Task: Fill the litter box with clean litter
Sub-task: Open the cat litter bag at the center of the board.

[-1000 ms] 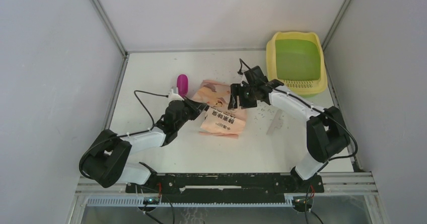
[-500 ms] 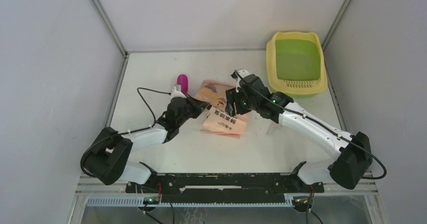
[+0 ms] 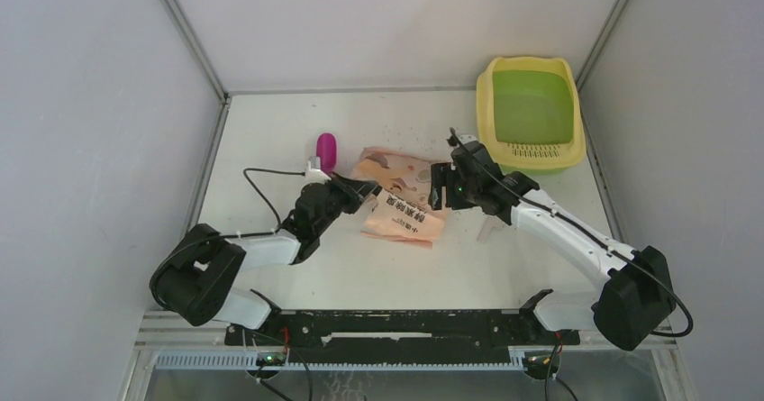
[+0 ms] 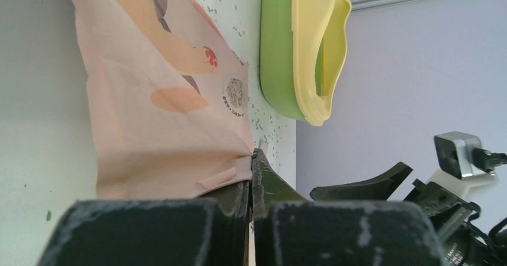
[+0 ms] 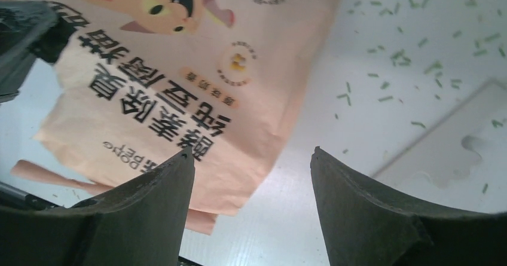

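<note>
The litter box [image 3: 530, 153], yellow-rimmed with a bare green basin, stands at the back right; the left wrist view shows it on edge [image 4: 311, 51]. The peach-pink printed bag [image 3: 396, 207] lies mid-table. My left gripper [image 3: 362, 195] is shut on the bag's left edge, its jaws pinching the paper [image 4: 253, 158]. My right gripper [image 3: 438, 189] hangs open over the bag's right edge [image 5: 251, 155], one finger above the bag [image 5: 179, 80] and the other above the table. Loose litter [image 5: 394, 57] lies scattered as green granules on the table to the right of the bag.
A magenta scoop [image 3: 326, 151] lies behind the left gripper. A flat clear plastic piece [image 3: 491, 225] rests on the table right of the bag [image 5: 454, 152]. Grey walls close in on the left, back and right.
The right gripper has shifted a little to the right, over the bag's right edge, and its jaws have stayed open. The left gripper keeps its pinch on the bag.
</note>
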Controlling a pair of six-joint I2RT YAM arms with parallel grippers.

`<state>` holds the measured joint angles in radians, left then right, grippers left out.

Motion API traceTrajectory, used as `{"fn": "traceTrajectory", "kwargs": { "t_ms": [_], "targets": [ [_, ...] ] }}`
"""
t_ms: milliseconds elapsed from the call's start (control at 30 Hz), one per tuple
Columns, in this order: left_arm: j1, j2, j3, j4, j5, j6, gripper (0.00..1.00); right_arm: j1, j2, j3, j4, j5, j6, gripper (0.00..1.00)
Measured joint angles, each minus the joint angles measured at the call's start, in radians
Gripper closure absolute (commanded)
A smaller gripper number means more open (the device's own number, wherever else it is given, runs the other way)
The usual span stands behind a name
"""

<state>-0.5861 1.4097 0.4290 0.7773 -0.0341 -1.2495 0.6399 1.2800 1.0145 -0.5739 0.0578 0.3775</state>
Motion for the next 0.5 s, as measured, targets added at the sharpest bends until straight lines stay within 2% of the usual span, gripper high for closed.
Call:
{"fn": "traceTrajectory", "kwargs": {
  "t_ms": [100, 233, 500],
  "targets": [
    [-0.004, 0.019, -0.001, -0.002, -0.005, -0.019, 0.94, -0.039, -0.01, -0.038, -0.006, -0.011, 0.013, 0.22],
    [-0.016, 0.02, -0.009, -0.031, -0.021, -0.036, 0.73, -0.042, -0.012, -0.058, 0.0, -0.033, 0.016, 0.21],
    [-0.032, 0.058, -0.099, -0.042, -0.049, -0.071, 0.62, -0.045, 0.048, -0.071, 0.055, -0.097, 0.023, 0.21]
  ]
}}
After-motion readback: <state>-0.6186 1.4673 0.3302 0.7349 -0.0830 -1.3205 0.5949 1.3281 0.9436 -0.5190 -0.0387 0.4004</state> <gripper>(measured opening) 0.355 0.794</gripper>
